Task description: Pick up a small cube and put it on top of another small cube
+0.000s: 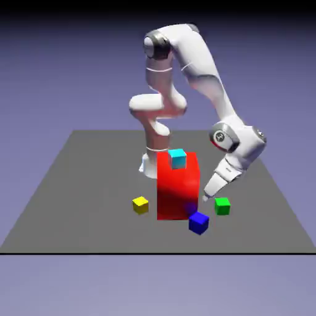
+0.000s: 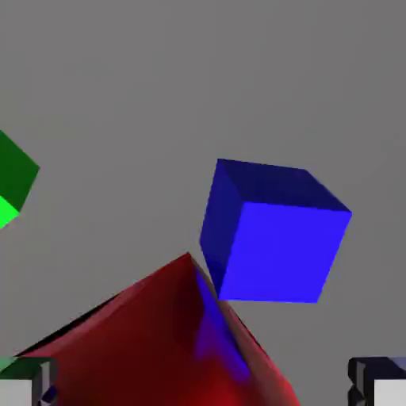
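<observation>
A small blue cube (image 1: 198,223) lies on the grey table at the front right corner of a tall red block (image 1: 177,185). In the hand view the blue cube (image 2: 273,231) fills the middle right, just past the red block's corner (image 2: 158,333). On top of the red block rests a cyan cube (image 1: 178,158). A green cube (image 1: 222,205) sits on the exterior view's right, and a yellow cube (image 1: 141,205) on its left. My gripper (image 1: 206,197) hangs tilted between the red block and the green cube, above and behind the blue cube. It is open and holds nothing; both fingertips (image 2: 24,382) show far apart.
The green cube (image 2: 14,181) shows at the hand view's left edge. The red block stands close beside the gripper on the exterior view's left. The robot's base (image 1: 151,163) stands behind the red block. The table's front edge (image 1: 154,252) runs just ahead of the blue cube.
</observation>
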Controlling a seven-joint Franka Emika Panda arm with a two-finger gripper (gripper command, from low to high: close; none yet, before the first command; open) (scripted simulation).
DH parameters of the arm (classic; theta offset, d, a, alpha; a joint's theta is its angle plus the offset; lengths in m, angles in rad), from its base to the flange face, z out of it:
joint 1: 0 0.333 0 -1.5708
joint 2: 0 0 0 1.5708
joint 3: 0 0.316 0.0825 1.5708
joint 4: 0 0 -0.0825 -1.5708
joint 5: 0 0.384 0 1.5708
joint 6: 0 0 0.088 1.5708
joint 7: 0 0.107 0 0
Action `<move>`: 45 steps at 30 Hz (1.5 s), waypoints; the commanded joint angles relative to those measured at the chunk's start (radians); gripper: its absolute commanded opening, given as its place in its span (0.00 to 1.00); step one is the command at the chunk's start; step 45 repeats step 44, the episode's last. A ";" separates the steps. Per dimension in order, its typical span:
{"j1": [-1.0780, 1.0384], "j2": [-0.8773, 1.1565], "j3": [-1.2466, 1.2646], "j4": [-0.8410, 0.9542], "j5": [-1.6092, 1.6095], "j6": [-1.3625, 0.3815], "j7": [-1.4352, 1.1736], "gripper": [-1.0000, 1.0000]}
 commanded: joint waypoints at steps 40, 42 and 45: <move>-0.060 0.433 -0.032 0.490 0.006 -0.562 -0.031 0.00; -0.065 0.433 -0.033 0.478 0.004 -0.552 -0.028 1.00; -0.052 0.433 -0.029 0.514 0.011 -0.584 -0.036 1.00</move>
